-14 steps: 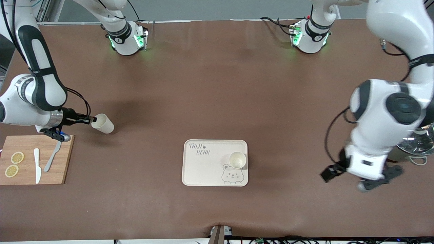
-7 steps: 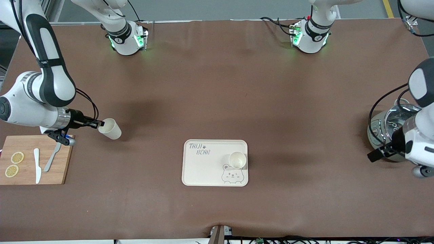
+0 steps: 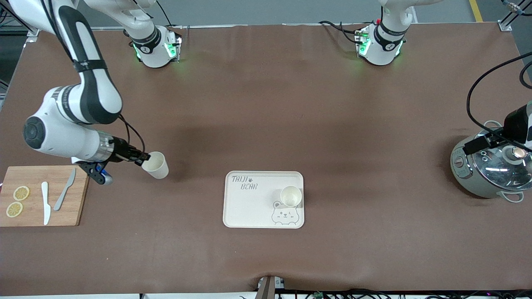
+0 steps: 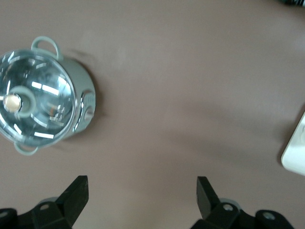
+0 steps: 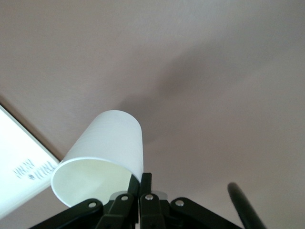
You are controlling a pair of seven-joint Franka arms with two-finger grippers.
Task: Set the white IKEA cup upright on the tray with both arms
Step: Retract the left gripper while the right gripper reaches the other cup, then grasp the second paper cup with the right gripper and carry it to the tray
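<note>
A white cup (image 3: 156, 165) hangs tilted over the bare table between the cutting board and the tray, its mouth turned toward my right gripper (image 3: 143, 159). That gripper is shut on the cup's rim (image 5: 136, 172), one finger inside and one outside. The cream tray (image 3: 249, 203) with the bear drawing lies mid-table, and its corner shows in the right wrist view (image 5: 19, 164). A second white cup (image 3: 291, 196) stands upright on the tray near the bear's head. My left gripper (image 4: 142, 192) hangs open and empty above the table beside the pot.
A wooden cutting board (image 3: 79, 207) at the right arm's end carries lemon slices (image 3: 20, 193), a white knife (image 3: 45, 203) and a grey knife (image 3: 64, 189). A grey cooking pot (image 3: 492, 170) with a glass lid (image 4: 33, 102) stands at the left arm's end.
My right arm has carried the cup toward the tray. My left arm has pulled up and away toward its own end of the table, uncovering the pot.
</note>
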